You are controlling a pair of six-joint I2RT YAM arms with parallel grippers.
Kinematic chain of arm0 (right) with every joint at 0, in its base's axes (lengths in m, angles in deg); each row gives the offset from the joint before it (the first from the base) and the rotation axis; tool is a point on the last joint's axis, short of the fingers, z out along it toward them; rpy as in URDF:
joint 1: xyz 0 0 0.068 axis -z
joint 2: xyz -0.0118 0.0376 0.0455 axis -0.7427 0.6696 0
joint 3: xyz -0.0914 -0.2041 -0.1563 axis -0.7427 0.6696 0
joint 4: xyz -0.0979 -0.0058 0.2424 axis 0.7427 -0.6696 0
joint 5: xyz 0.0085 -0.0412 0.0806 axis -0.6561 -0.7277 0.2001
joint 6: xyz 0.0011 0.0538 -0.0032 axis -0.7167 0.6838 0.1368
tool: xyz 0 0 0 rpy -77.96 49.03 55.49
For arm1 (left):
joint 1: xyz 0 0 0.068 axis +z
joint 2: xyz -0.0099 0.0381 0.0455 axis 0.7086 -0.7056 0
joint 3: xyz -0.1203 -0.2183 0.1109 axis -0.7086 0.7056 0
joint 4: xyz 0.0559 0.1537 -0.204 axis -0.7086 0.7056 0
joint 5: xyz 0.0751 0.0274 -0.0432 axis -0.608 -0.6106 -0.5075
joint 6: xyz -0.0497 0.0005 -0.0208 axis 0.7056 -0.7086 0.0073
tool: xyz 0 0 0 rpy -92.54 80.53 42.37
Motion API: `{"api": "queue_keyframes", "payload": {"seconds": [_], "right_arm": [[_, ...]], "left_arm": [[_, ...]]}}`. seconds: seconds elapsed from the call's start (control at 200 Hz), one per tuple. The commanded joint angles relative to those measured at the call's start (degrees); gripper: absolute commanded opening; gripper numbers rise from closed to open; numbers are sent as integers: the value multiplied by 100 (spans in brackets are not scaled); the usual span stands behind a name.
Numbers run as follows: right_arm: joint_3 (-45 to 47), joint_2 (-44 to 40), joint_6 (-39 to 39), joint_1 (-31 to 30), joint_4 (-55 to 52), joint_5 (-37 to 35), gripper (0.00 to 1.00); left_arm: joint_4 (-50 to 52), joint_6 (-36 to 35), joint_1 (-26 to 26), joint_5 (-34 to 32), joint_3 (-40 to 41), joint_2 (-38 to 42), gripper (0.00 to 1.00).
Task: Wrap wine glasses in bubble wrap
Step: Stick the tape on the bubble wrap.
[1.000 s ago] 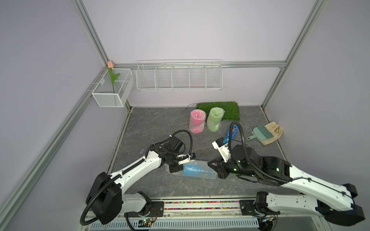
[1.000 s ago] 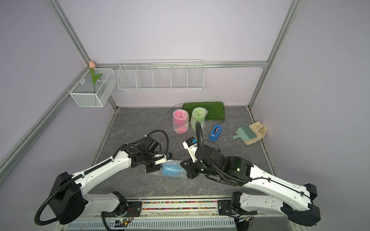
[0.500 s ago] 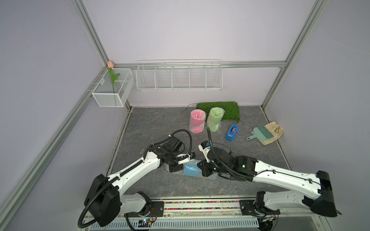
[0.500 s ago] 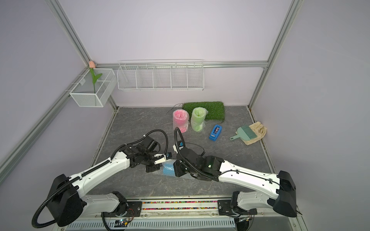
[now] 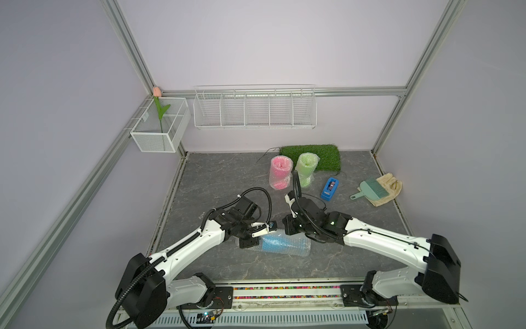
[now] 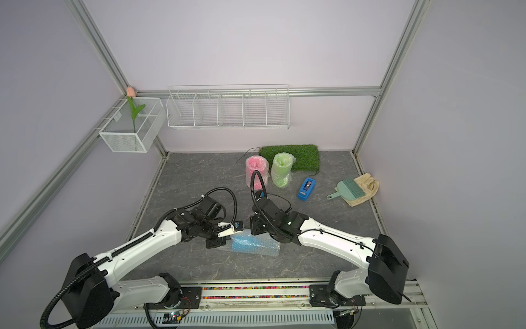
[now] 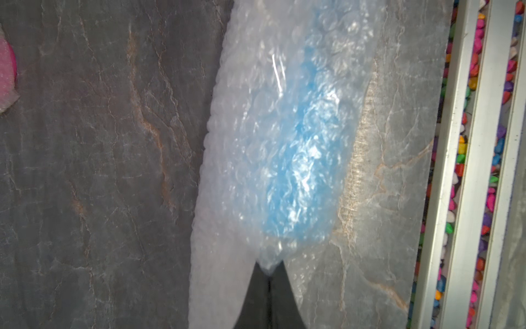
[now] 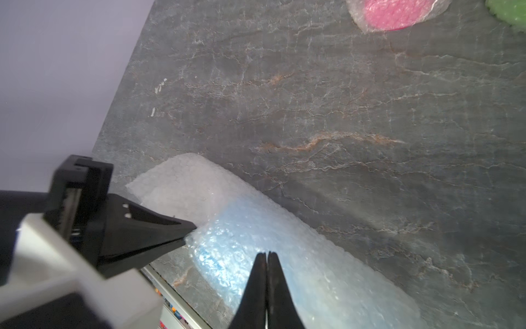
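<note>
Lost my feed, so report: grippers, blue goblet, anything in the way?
Left gripper shut on end of clear bubble wrap; right gripper shut over it. Blue plastic goblet lies wrapped. Nothing blocks.

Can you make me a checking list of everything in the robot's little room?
Surface: grey stone-look tabletop, no spills seen.
Job's things: blue goblet lying rolled in bubble wrap; pink goblet and green goblet standing wrapped at the back.
Clutter: grass mat, tape dispenser, brush, cloth.
Grippers: left gripper shut, pinching the bubble wrap's end; right gripper shut, close by it.
Cables: a black cable loops over each wrist.
Surroundings: wire rack, mesh basket holding a tulip.
</note>
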Motion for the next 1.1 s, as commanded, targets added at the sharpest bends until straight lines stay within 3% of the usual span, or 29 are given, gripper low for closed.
{"api": "queue_keyframes", "payload": {"seconds": [0.0, 0.56, 0.68, 0.91, 1.095], "right_arm": [[-150, 244, -195, 119, 27, 239, 7], [-230, 1501, -516, 441, -561, 1045, 7], [-237, 1572, -591, 437, -851, 806, 7], [-548, 1589, -840, 439, -2118, -338, 29], [-788, 1360, -1146, 442, -3072, -1095, 36]], "left_arm": [[-49, -179, -27, 172, 55, 33, 2], [191, -170, -80, 370, 28, -286, 0], [208, -170, -89, 277, 32, -266, 0], [190, -158, -89, 201, 59, -147, 0], [139, -147, -84, 206, 105, -18, 0]]}}
